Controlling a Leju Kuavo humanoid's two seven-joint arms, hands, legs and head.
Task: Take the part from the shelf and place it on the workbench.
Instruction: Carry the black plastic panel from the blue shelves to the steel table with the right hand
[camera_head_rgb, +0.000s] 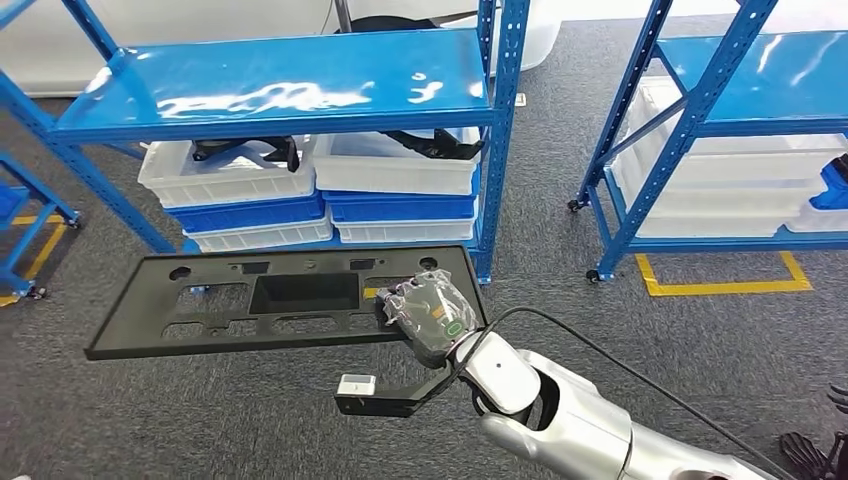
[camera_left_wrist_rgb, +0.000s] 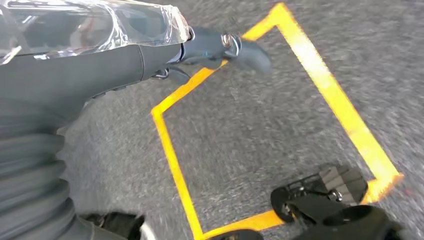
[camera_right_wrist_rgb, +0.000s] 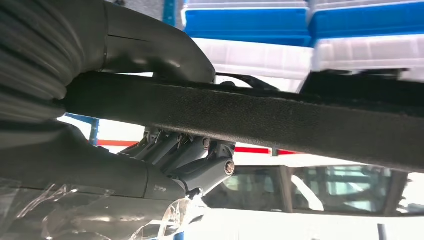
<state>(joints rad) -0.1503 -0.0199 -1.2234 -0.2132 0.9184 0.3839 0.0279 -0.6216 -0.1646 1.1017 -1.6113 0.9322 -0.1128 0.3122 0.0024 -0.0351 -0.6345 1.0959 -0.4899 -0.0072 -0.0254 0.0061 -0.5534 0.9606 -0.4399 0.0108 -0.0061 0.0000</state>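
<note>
The part (camera_head_rgb: 300, 262) is a long flat black panel with several cutouts. It hangs level in the air in front of the blue shelf (camera_head_rgb: 280, 85), above the grey carpet. My right hand (camera_head_rgb: 430, 315) grips its right end. In the right wrist view the panel's edge (camera_right_wrist_rgb: 280, 117) runs across the picture, with the thumb (camera_right_wrist_rgb: 150, 50) on one face and the fingers (camera_right_wrist_rgb: 190, 160) on the other. My left hand (camera_left_wrist_rgb: 100, 65) hangs over the floor and holds nothing, one finger (camera_left_wrist_rgb: 245, 52) stretched out.
White and blue bins (camera_head_rgb: 390, 165) sit stacked under the shelf's top board, and some hold dark parts (camera_head_rgb: 250, 150). A second blue rack (camera_head_rgb: 700, 90) with white bins stands at the right. Yellow tape (camera_head_rgb: 720, 285) marks the carpet, and a yellow tape square (camera_left_wrist_rgb: 172, 160) lies below my left hand.
</note>
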